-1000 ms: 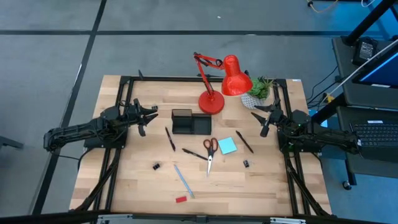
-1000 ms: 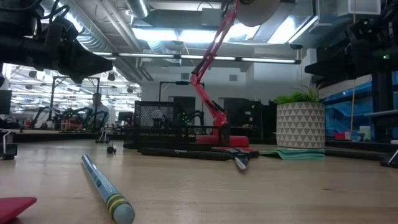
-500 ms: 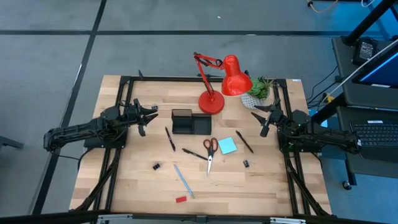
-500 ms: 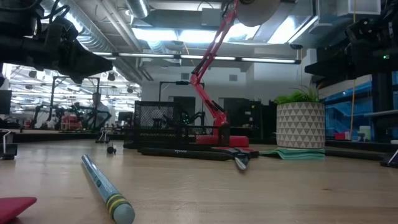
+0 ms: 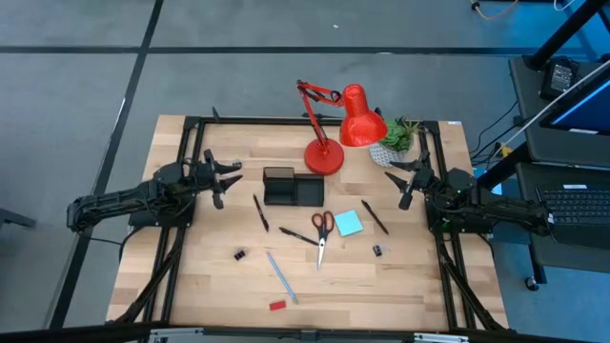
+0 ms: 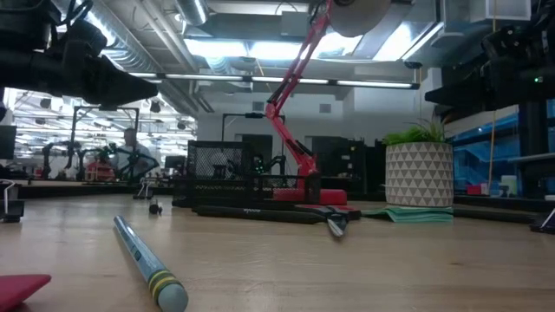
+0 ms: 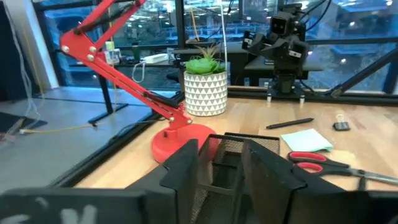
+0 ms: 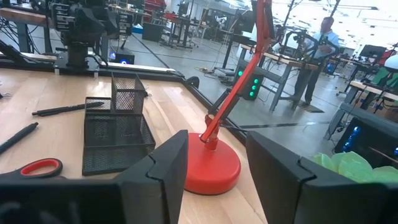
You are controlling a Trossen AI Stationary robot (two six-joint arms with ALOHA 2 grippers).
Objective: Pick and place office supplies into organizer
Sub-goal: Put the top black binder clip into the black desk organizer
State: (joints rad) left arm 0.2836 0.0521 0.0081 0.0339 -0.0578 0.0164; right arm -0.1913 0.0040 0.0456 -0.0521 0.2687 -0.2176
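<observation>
Tabletop (image 5: 191, 276) was light wood. Both arms were held well above it at its sides, fingers pointing inward, nothing gripped by either.

Red lamp (image 5: 335, 129) stood at the far edge; its base lay between the two sets of fingers, nearer the right ones. Potted plant (image 5: 398, 138) sat just beyond the right fingers (image 5: 400, 181).

Organizer (image 5: 292, 187), black mesh, was empty and sat straight ahead of the left fingers (image 5: 225, 178), with a gap between. Left fingers were parted, holding nothing. Right fingers were partly open, also holding nothing.

Red-handled scissors (image 5: 321, 232) and the cyan sticky-note pad (image 5: 348, 224) lay side by side, inboard of the right fingers and nearer the front. One black pen (image 5: 375, 218) lay just beside the pad on the right-finger side, two more (image 5: 259, 212) (image 5: 297, 234) on the left-finger side of the scissors.

Light-blue pen (image 5: 280, 277) and small red block (image 5: 276, 306) lay near the front edge, well apart from both sets of fingers. Two black clips (image 5: 239, 254) (image 5: 377, 251) also loose, small.
</observation>
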